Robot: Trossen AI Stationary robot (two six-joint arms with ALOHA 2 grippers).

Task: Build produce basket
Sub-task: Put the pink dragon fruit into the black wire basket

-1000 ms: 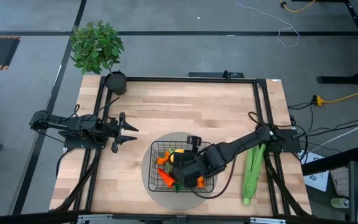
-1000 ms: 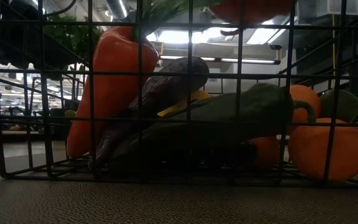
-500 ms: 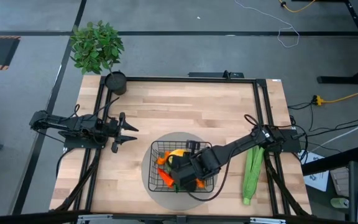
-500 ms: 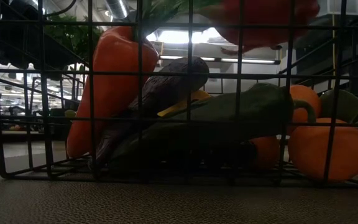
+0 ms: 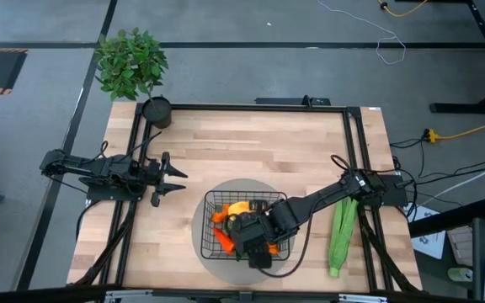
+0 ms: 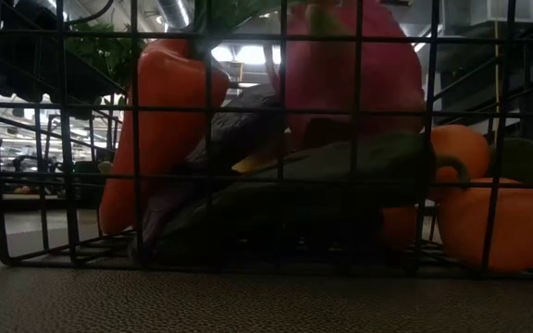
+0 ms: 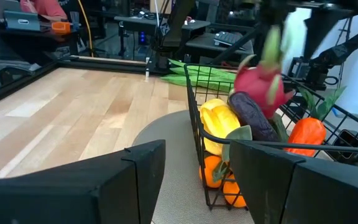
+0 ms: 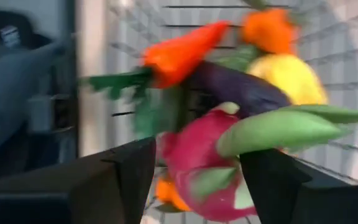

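The black wire basket (image 5: pixel 211 202) stands on a round grey mat and holds the produce. A pink dragon fruit (image 7: pixel 260 90) lies on top of the pile, on the purple eggplant (image 7: pixel 253 115), beside a yellow fruit (image 7: pixel 219 121) and an orange carrot-like piece (image 6: pixel 160 129). My right gripper (image 5: pixel 255 240) hangs open over the basket. In its wrist view the dragon fruit (image 8: pixel 197 155) shows between the spread fingers. My left gripper (image 5: pixel 175 178) waits open at the table's left. A long green husk (image 5: pixel 341 236) lies on the table at the right.
A leafy plant (image 5: pixel 130 61) stands off the far left corner, with a small black pot (image 5: pixel 156 111) on the table's far left. Bare wood lies between the basket and the far edge. The grey mat (image 5: pixel 205 244) reaches toward the near edge.
My right gripper has moved a little toward the table's near edge over the basket and opened. The dragon fruit has come down from above the basket's rim onto the pile, where it now rests on the eggplant.
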